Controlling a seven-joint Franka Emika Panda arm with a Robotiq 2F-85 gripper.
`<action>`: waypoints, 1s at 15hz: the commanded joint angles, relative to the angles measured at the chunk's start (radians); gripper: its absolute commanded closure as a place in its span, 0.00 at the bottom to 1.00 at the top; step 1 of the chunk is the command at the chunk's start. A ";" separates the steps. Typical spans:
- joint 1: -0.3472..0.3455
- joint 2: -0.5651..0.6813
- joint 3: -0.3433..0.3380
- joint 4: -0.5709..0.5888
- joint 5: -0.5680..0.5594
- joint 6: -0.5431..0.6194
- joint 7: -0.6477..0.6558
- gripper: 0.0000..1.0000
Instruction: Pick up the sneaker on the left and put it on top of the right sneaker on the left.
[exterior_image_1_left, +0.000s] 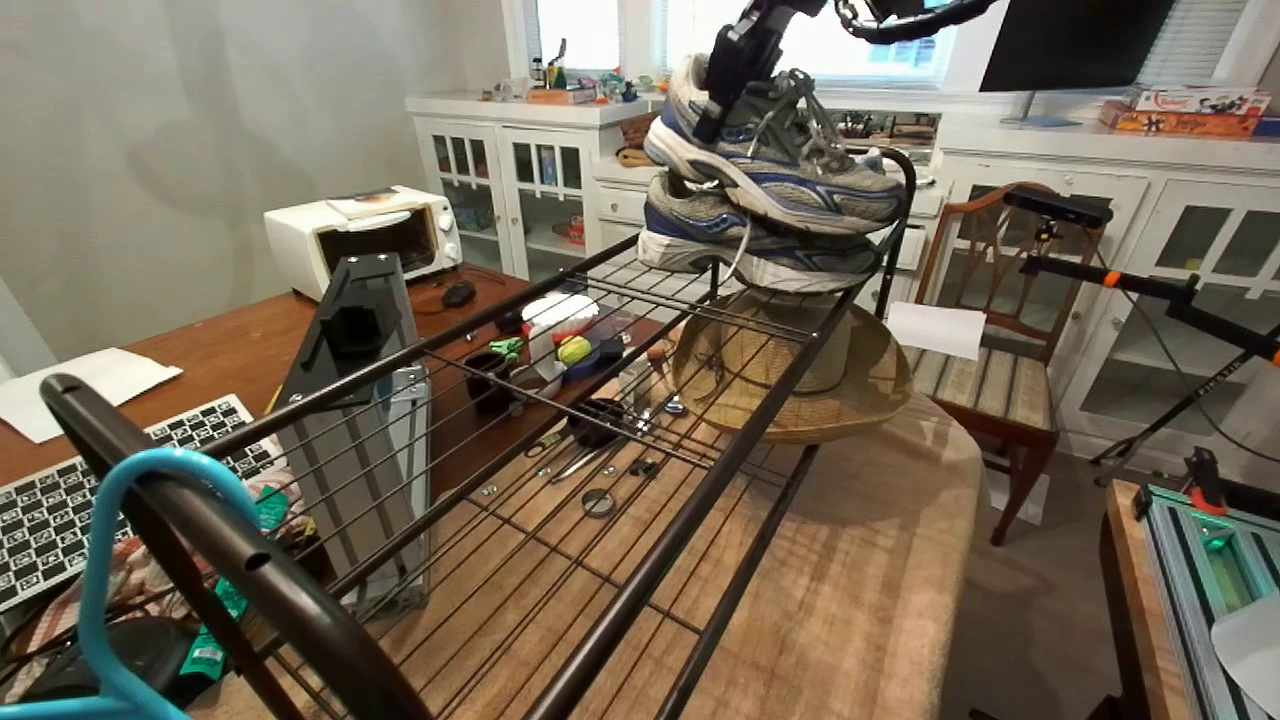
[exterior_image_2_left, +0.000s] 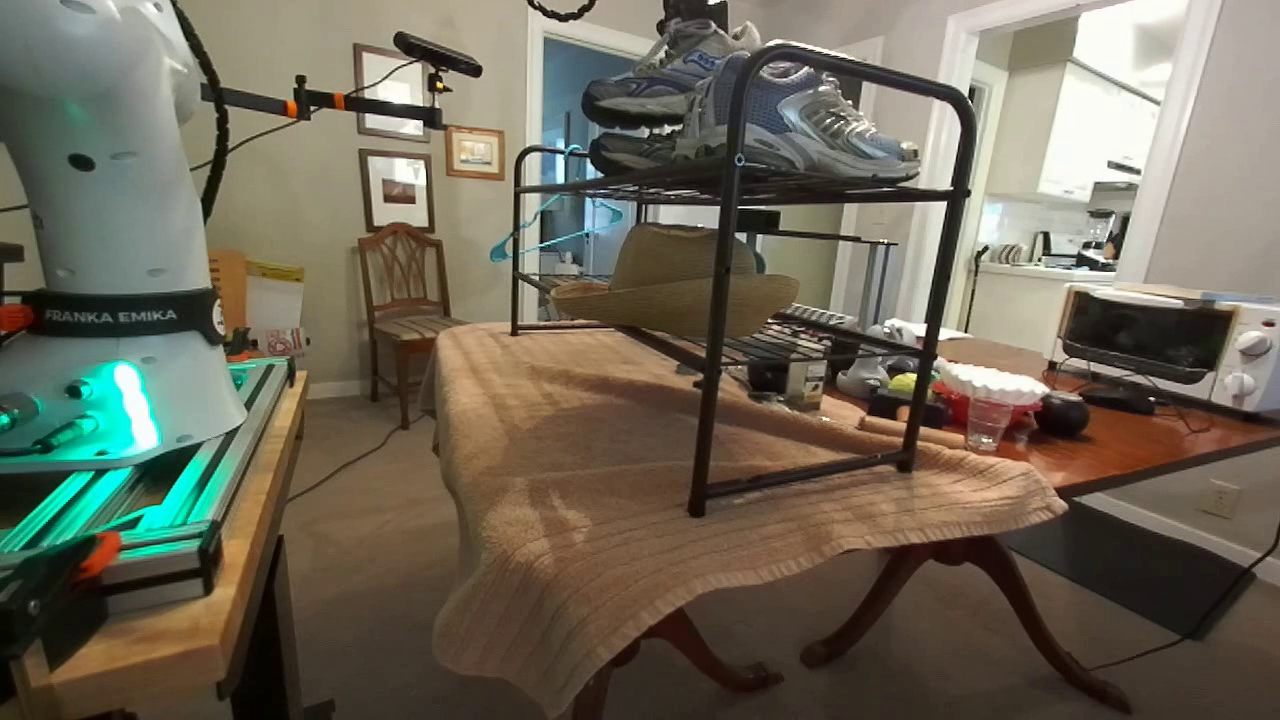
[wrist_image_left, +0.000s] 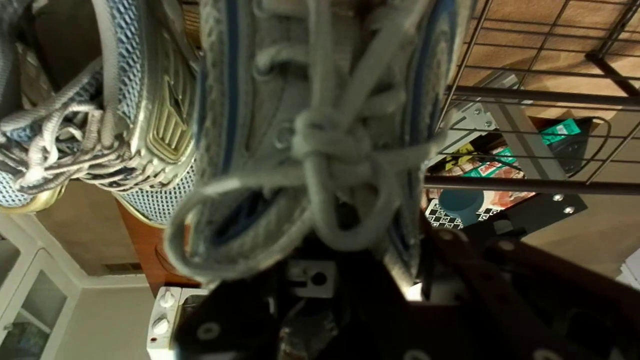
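Half of a matching grey pair, the upper sneaker (exterior_image_1_left: 785, 165) was in my hold, over its mate, the lower sneaker (exterior_image_1_left: 775, 252), on the shoe rack (exterior_image_2_left: 709, 420). Both toes pointed the same way, presumably so that one sole would seat along the length of the other shoe. The upper one tilted a little toe-down, and I could not tell whether it bore any weight on the one beneath.

My gripper (exterior_image_1_left: 722, 105) was clenched on its side near the heel. One finger (exterior_image_1_left: 710, 118) pressed the outside; its partner was hidden, likely down inside the shoe, since that thin edge is easier to pinch than the whole bulky body. In the wrist view the tied laces (wrist_image_left: 327, 140) filled the middle.

I judged the job nearly finished: settling the shoe and letting go seemed all that remained, with a sideways roll the main risk.

Just beside the stack stood a blue-and-silver sneaker (exterior_image_2_left: 790, 120), toe facing the opposite way, so I saw little room for drift on that side. On the level below lay a straw hat (exterior_image_2_left: 680, 290), and a blue hanger (exterior_image_1_left: 92, 610) hung at the end away from the shoes. The legs stood on a towel (exterior_image_2_left: 560, 480), probably spread to spare the table (exterior_image_2_left: 1120, 440) from scratches.
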 joint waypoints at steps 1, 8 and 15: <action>0.010 -0.008 -0.015 -0.010 0.047 0.029 -0.086 0.97; 0.009 -0.005 -0.023 -0.006 0.069 0.030 -0.160 0.97; 0.008 -0.001 -0.027 -0.015 0.066 0.035 -0.170 0.97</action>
